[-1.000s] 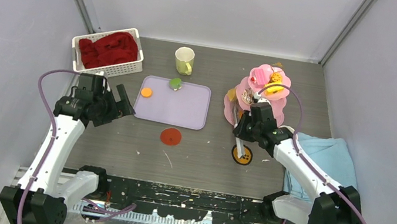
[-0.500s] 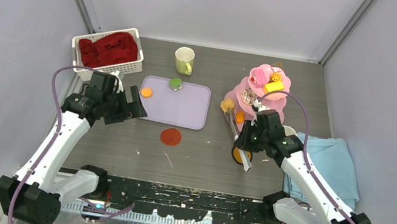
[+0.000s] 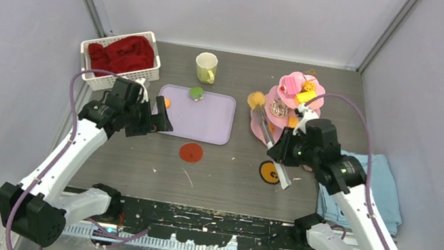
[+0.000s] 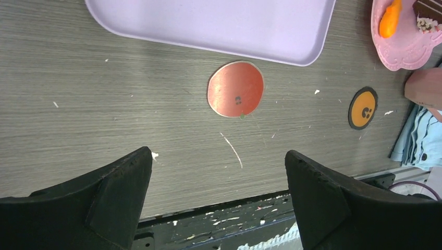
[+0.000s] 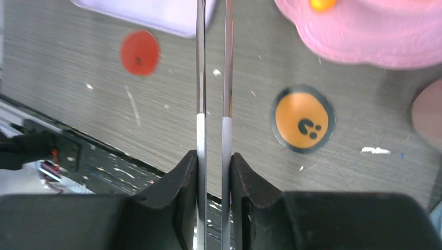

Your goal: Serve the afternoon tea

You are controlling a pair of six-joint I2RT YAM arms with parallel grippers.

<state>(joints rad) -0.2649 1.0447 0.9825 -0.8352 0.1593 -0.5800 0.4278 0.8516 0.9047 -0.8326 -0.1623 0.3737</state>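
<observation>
right arm has swung its tongs (image 3: 265, 128) out from the pink stand (image 5: 375, 41), a yellow sweet (image 3: 254, 98) pinched at their tip. right gripper (image 5: 212, 172) clamps the handles. left gripper (image 4: 219, 177), spread wide and empty, has neared the lilac tray (image 3: 206, 123). blue towel (image 3: 388, 173) lies right of the tongs, orange coaster (image 5: 303, 119) under them. pink mug (image 4: 423, 88) is cut off and blurred.

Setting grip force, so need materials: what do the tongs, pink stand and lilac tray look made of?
The tongs look like metal: thin, bright, shiny blades, with white sleeves at the handle end, maybe plastic. The pink stand looks like moulded plastic: smooth, uniform colour, scalloped edge. The lilac tray is probably plastic too: matte, rounded raised rim.
</observation>
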